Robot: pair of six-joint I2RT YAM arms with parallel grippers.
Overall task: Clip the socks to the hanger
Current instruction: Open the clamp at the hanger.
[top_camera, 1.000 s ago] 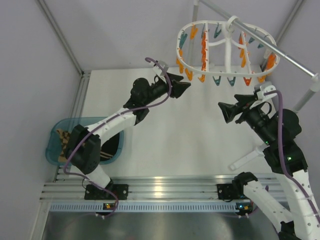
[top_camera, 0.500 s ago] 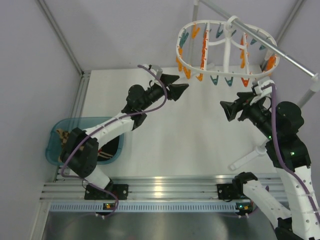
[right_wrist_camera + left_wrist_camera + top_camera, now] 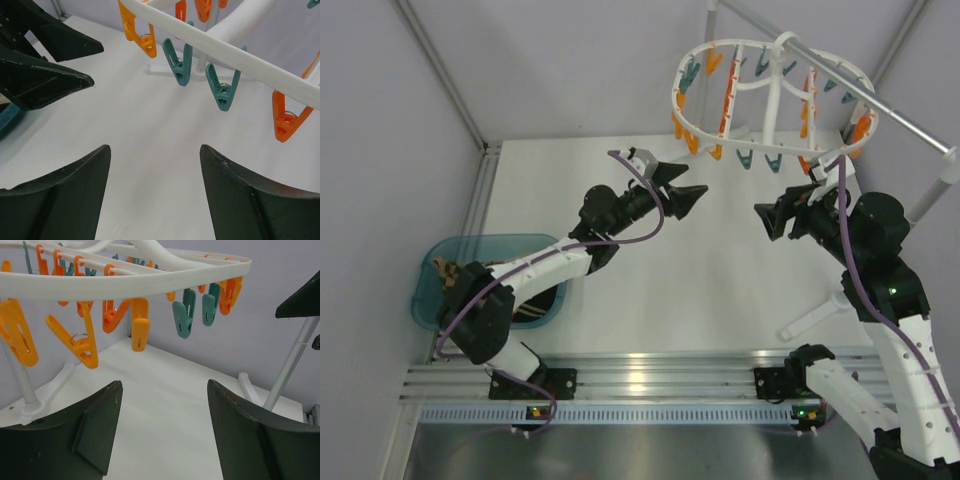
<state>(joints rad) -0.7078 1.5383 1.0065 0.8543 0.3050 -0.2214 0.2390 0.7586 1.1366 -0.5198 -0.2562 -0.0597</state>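
Left gripper (image 3: 692, 195) and right gripper (image 3: 767, 222) are hovering open and empty below the hanger (image 3: 676, 100), since the socks (image 3: 443, 271) are lying in the bin (image 3: 421, 300).

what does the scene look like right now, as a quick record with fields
left gripper: open, empty, low in front of the hanger
right gripper: open, empty, facing the left one
hanger: hung on the grey rod, no sock on it
clips: orange and teal, dangling
socks: in the teal tub, table's left side
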